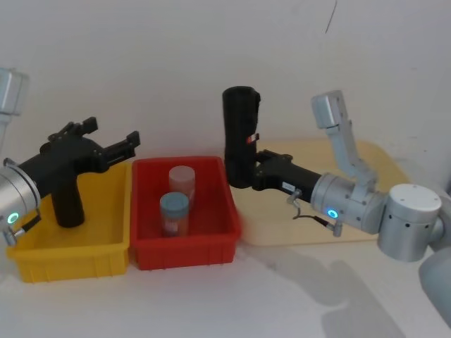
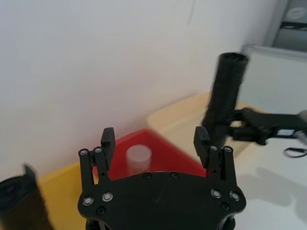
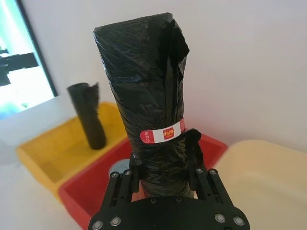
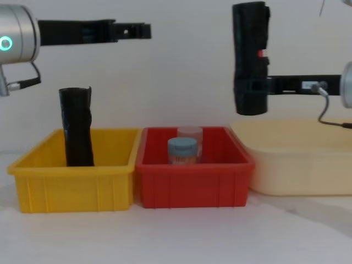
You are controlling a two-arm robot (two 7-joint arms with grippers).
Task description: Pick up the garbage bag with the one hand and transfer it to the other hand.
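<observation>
Black crinkly red-labelled garbage bag roll pinched upright by right gripper; best carried steadily down into beige bin, released once inside.

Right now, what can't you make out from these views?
1. Print on the red label of the garbage bag: too small, right wrist view.
2. Plain black roll: base behind the yellow bin wall, chest view; top behind the open left gripper, head view.
3. Rear jar: partly behind the front jar, chest view.
4. Right gripper pads: pressed into the held bag, right wrist view.
</observation>
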